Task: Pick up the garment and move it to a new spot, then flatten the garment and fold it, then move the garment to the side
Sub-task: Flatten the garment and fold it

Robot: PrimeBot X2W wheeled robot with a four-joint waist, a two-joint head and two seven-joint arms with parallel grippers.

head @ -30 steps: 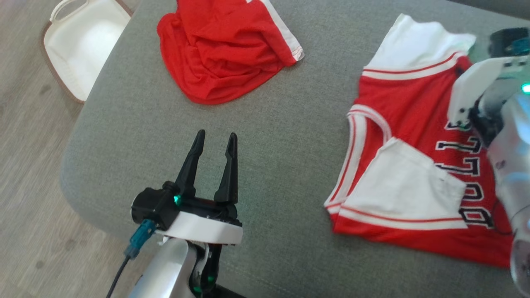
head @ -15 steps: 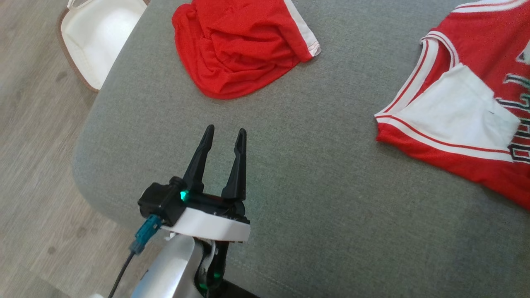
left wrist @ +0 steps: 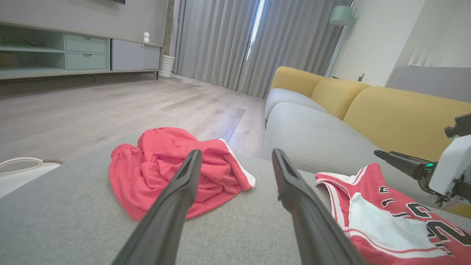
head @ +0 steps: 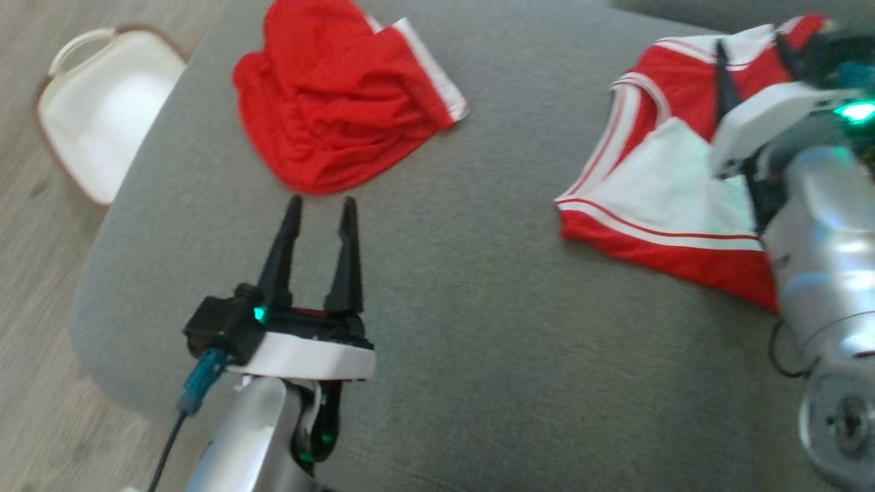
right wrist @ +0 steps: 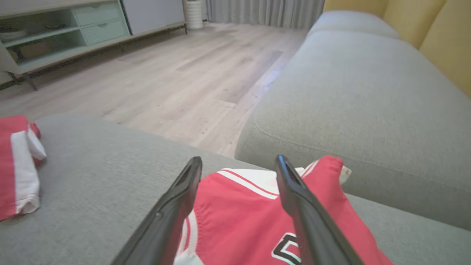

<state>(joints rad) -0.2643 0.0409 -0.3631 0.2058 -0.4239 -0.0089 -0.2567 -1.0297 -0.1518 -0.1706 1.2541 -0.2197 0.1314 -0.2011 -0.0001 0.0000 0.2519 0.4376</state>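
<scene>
**Change noted:** the right gripper [right wrist: 239,159] was closed a second ago. Its jaws now stand apart with nothing between them, poised just above the red-and-white jersey [head: 642,178]. The head camera has also swung, so I read no shift of the garments from that. The left gripper [head: 322,201] is as it was, jaws apart and empty, above bare fabric just short of the crumpled red shorts [head: 328,116].

**Finding:** the jersey lies released on the right part of the grey cushion [head: 478,307], with white inner panels turned in over its front. I judge it rumpled and only partly turned in, not folded, so this garment still needs flattening and folding. The shorts look unfolded and probably come after it.

**Edges:** in the right wrist view the jersey's shoulder sits near the cushion's far edge. Beyond that edge, the neighbouring sofa seat [right wrist: 368,92] follows with no floor showing between. The cushion's rounded left edge drops to the wooden floor [head: 27,287], where a white basket [head: 102,123] stands beside it.

**Open room:** a broad bare stretch lies between shorts and jersey, which I judge enough for spreading a garment.
</scene>
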